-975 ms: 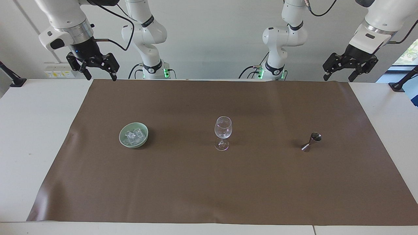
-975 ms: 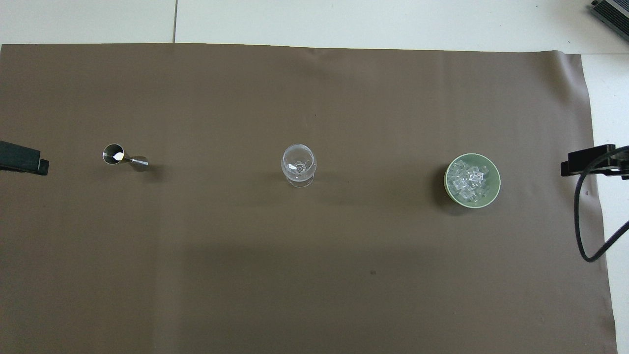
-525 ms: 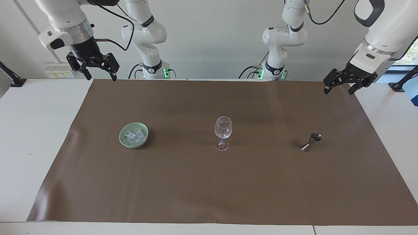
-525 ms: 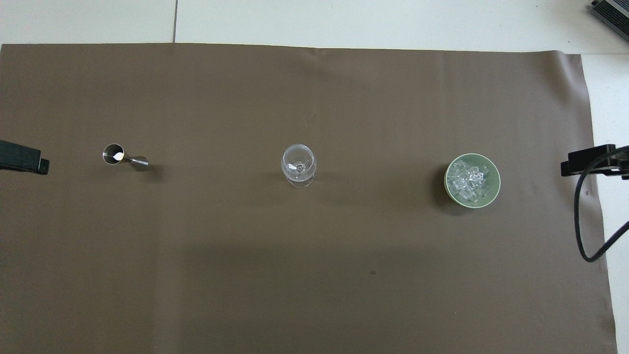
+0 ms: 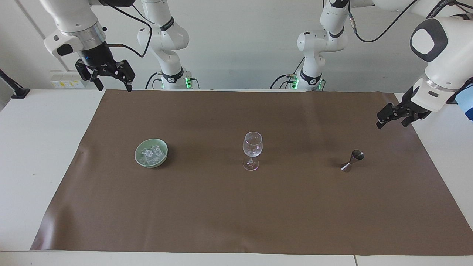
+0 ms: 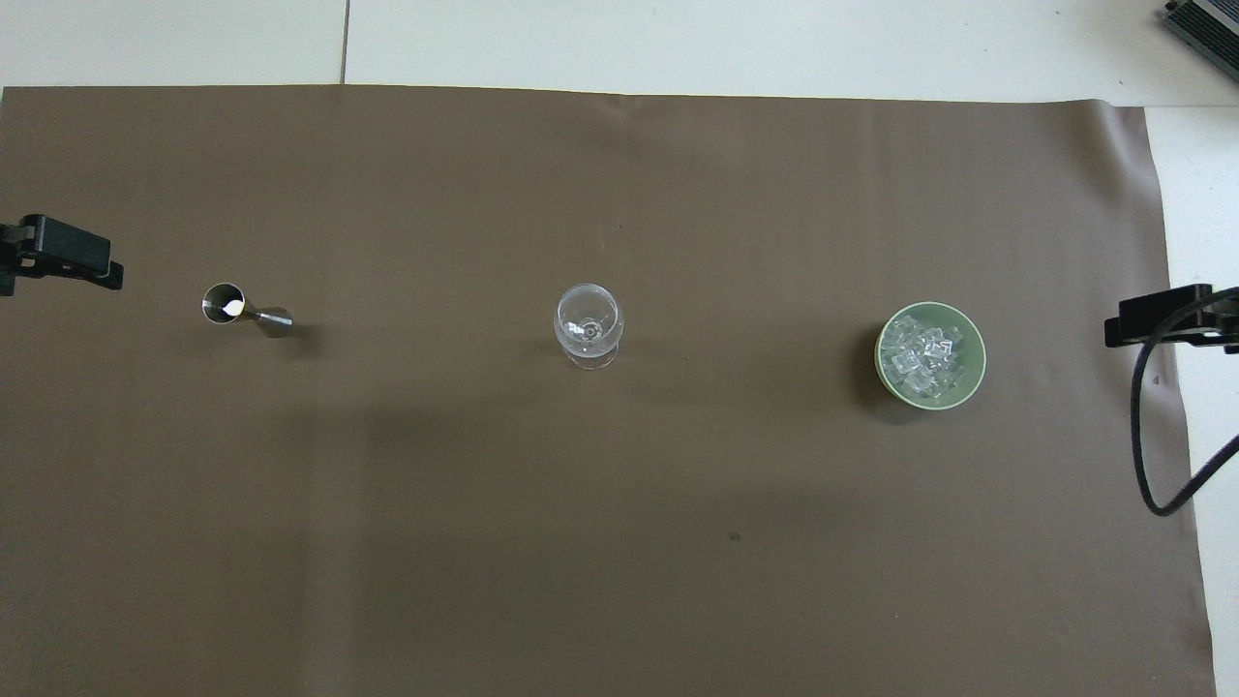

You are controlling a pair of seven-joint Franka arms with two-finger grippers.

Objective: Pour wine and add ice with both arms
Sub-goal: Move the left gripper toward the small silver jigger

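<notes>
An empty wine glass (image 5: 252, 146) (image 6: 588, 321) stands upright mid-mat. Toward the right arm's end sits a pale green bowl (image 5: 151, 165) (image 6: 977, 364) holding the ice (image 5: 150, 153) (image 6: 924, 356). A steel jigger (image 5: 353, 160) (image 6: 242, 310) stands toward the left arm's end; whether it holds wine I cannot tell, and no wine shows elsewhere. My left gripper (image 5: 392, 125) (image 6: 68, 261) hangs open and empty over the mat's edge beside the jigger, well above it. My right gripper (image 5: 115, 88) (image 6: 1162, 324) waits open and empty, high over the mat's side edge beside the bowl.
A brown mat (image 5: 236, 207) covers most of the white table (image 5: 33, 147). A black cable (image 6: 1152, 455) loops from the right arm over the mat's edge. Black clamp mounts (image 5: 452, 96) sit at the table's corners near the robots.
The left arm has swung down and away from the robots, bringing its open gripper lower over the mat's edge near the jigger. The right arm and the objects have not moved.
</notes>
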